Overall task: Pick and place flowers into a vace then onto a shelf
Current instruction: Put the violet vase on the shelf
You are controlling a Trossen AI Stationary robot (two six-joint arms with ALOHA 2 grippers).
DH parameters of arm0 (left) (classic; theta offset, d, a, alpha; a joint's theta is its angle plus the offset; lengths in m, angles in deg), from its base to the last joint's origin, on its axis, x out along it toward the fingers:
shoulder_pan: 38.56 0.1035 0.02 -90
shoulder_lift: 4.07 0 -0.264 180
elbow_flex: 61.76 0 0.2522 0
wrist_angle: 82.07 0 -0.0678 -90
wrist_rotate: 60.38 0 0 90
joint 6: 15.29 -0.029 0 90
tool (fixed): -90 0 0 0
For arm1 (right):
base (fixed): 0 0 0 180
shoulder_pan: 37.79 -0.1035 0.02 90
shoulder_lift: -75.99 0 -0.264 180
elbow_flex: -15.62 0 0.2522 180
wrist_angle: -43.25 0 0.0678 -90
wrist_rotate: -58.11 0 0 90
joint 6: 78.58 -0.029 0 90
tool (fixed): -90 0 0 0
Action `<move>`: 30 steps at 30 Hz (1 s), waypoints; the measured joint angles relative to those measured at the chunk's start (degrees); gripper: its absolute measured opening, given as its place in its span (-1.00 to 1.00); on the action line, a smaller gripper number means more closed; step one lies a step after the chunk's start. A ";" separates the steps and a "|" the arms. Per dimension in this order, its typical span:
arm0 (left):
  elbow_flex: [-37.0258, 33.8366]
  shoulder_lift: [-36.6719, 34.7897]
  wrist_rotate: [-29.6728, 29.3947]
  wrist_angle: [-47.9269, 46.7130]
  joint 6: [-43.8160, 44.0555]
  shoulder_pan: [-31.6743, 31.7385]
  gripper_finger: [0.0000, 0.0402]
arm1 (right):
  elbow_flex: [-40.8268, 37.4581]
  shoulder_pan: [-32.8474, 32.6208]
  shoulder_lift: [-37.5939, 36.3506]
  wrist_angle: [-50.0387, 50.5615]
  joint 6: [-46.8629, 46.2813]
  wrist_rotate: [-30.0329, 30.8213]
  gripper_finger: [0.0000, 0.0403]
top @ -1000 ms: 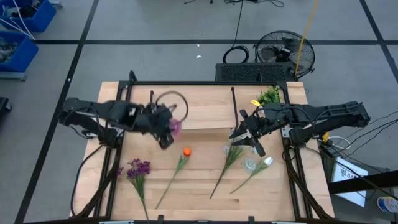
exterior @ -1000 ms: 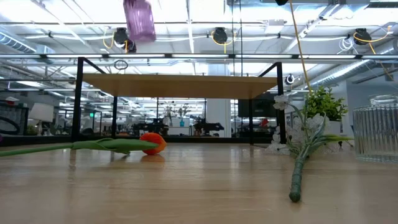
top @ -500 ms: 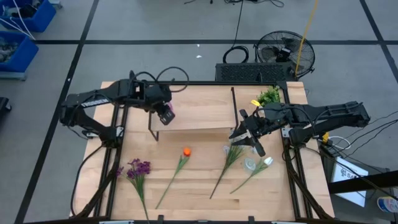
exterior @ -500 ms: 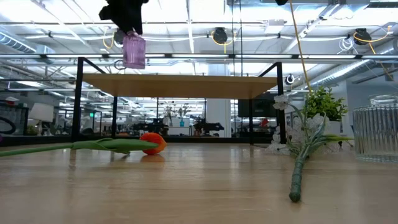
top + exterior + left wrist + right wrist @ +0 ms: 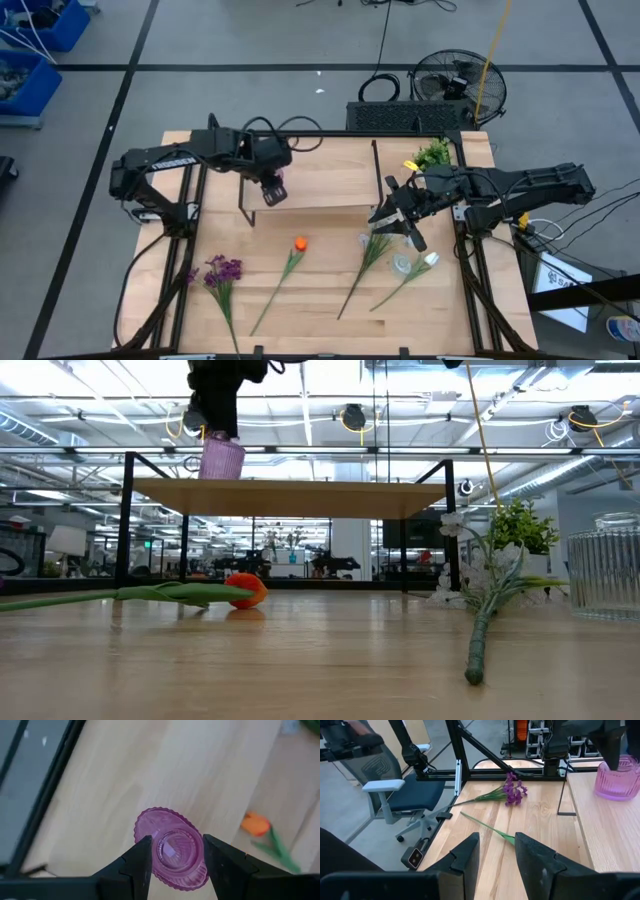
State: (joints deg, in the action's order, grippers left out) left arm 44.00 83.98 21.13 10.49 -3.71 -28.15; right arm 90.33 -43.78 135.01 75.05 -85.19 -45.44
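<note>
My left gripper [image 5: 270,185] is shut on a pink ribbed glass vase [image 5: 222,460] over the left part of the shelf [image 5: 330,185], a light-wood plank on black legs. All the flowers lie flat on the tabletop in front of the shelf: the dark purple cluster [image 5: 224,270], the orange tulip [image 5: 300,243], the pale spray [image 5: 376,245] and the white bud [image 5: 430,260]. My right gripper [image 5: 400,226] is open above the pale spray's head, by the shelf's right end, and touches nothing. My left gripper pinches the vase's upper part [image 5: 172,851] between its two fingers [image 5: 137,862], one on each side. The fingers come from above, pointing down. The vase stands upright with its base [image 5: 222,475] level with the shelf top; whether it rests there cannot be told.
A clear ribbed glass [image 5: 605,565] stands on the table at the right, near the white bud. A small leafy potted plant [image 5: 433,155] sits at the far right corner. The shelf's black legs [image 5: 241,205] stand between the arms. An office chair [image 5: 395,795] is beyond the table's edge.
My left gripper carried the pink vase from the shelf's near left edge toward the far edge, over the plank. It then shifted slightly right and came down, lowering the vase from well above the shelf to the level of its top.
</note>
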 joint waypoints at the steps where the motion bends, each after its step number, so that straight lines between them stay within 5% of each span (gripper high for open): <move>1: 0.00 0.00 0.31 0.16 -1.88 0.15 -0.14 | 0.00 0.01 0.00 0.00 0.00 0.01 -0.42; 7: 0.07 -0.04 5.67 -0.50 -6.66 2.55 -0.14 | 0.00 0.00 0.00 0.00 0.00 0.00 -0.42; 30: 0.72 -0.76 9.55 1.12 -10.23 5.75 -0.14 | 0.00 0.01 0.00 0.00 0.00 0.14 -0.42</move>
State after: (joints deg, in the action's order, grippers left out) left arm 44.73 83.22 30.68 11.61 -13.94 -22.40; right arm 90.33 -43.77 135.01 75.05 -85.19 -45.30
